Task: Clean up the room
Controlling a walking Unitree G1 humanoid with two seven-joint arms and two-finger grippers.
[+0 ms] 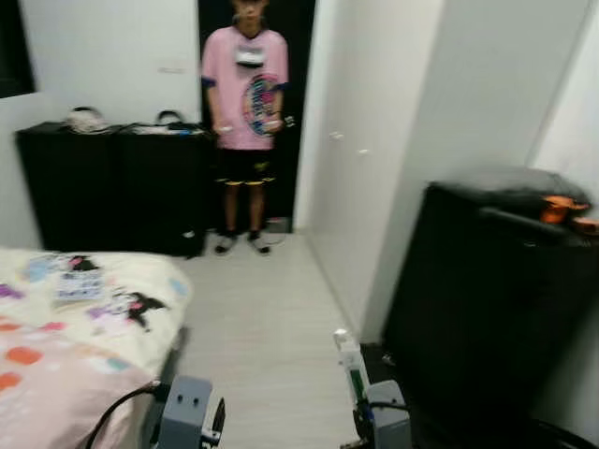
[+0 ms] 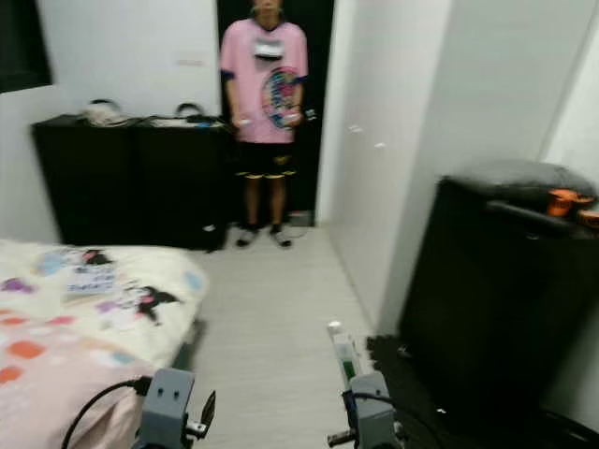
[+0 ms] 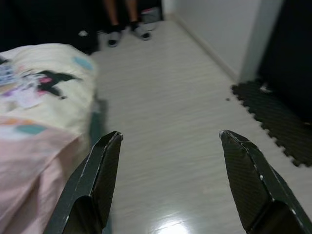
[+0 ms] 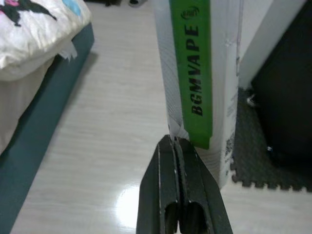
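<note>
My right gripper (image 4: 174, 140) is shut on the lower edge of a tall white box with a green stripe reading BGMVAPE (image 4: 197, 73). It holds the box (image 1: 349, 360) upright above the pale wood floor, low in the head views. My left gripper (image 3: 170, 136) is open with nothing between its fingers, hovering over the floor beside the bed (image 3: 34, 97). Its wrist (image 1: 187, 412) shows at the bottom of the left eye view.
A bed with a cream cartoon-print cover (image 1: 75, 318) is on the left. A person in a pink shirt (image 1: 245, 89) stands in the far doorway. A black cabinet (image 1: 112, 182) lines the back wall. A black unit (image 1: 487, 299) and a foam mat (image 3: 273, 122) are on the right.
</note>
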